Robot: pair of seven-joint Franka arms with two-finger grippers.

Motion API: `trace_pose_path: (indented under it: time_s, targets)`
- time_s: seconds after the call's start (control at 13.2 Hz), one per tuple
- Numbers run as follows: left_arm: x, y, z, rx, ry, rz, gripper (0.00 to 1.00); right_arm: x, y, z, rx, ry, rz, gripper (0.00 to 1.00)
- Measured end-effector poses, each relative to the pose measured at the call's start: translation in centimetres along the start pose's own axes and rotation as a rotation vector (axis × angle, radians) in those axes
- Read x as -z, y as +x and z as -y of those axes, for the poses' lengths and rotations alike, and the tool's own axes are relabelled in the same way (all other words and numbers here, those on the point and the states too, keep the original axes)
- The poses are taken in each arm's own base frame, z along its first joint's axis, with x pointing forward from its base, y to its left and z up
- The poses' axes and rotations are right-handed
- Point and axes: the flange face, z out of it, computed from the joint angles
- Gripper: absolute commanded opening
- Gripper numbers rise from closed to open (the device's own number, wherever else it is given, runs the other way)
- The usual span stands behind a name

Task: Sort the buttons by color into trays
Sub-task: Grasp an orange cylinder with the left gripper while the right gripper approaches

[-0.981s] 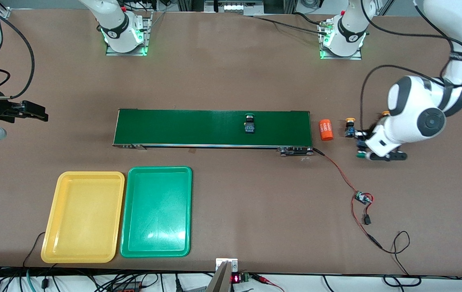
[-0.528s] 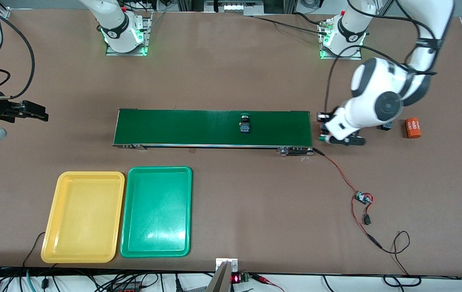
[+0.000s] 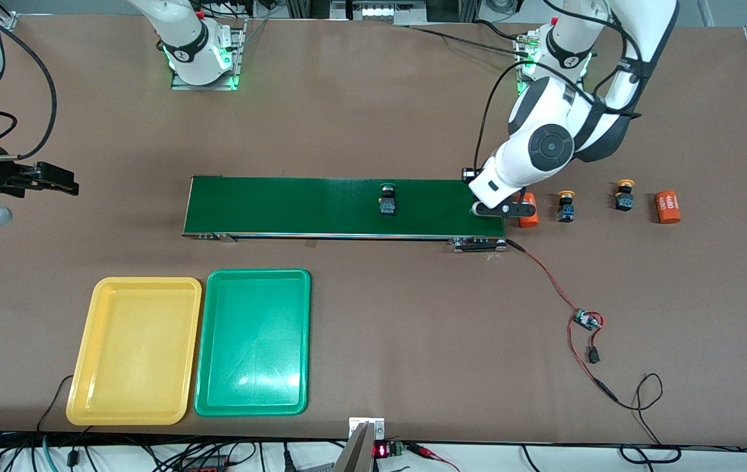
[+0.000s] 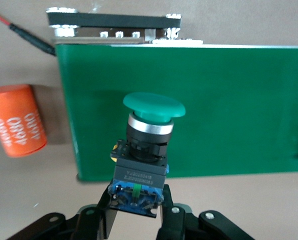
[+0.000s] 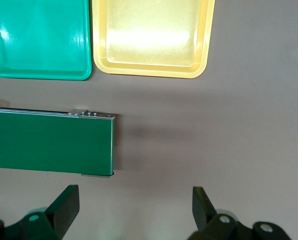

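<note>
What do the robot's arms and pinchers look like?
Both arms are smooth and white with dark grey round joints and black cables looped alongside. Green lights glow at the bases. The left end effector and the right end effector are black, each with two flat fingers.

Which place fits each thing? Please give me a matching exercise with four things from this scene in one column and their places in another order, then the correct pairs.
Things:
1. left gripper
2. right gripper
3. green-capped button on the belt
4. green tray

Places or states:
A. lies on the conveyor belt, untouched
B. shut on a green-capped button, over the belt's end
C. beside the yellow tray, nothing in it
D. open, waiting over bare table

Pairs: 1-B, 2-D, 3-A, 4-C
</note>
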Motion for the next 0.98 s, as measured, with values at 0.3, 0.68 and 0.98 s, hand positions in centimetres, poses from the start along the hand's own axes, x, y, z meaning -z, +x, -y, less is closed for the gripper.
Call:
trace_pose_path:
  time_s: [0.3,0.68,0.98]
  targets:
    - [-3.6,1.1,0.0,0.049,-0.006,0.024,1.0,-0.3,-0.2,0.1,0.001,0.008,0.023,1.0]
    - [-0.1,1.4,-0.6,0.052,-0.032,-0.048,1.0,-1.5,-0.5,1.1,0.016,0.015,0.067,1.0]
    - [7.2,3.0,5.8,0.088,-0.063,-0.155,1.0,-3.3,-2.2,1.8,0.026,0.018,0.074,1.0]
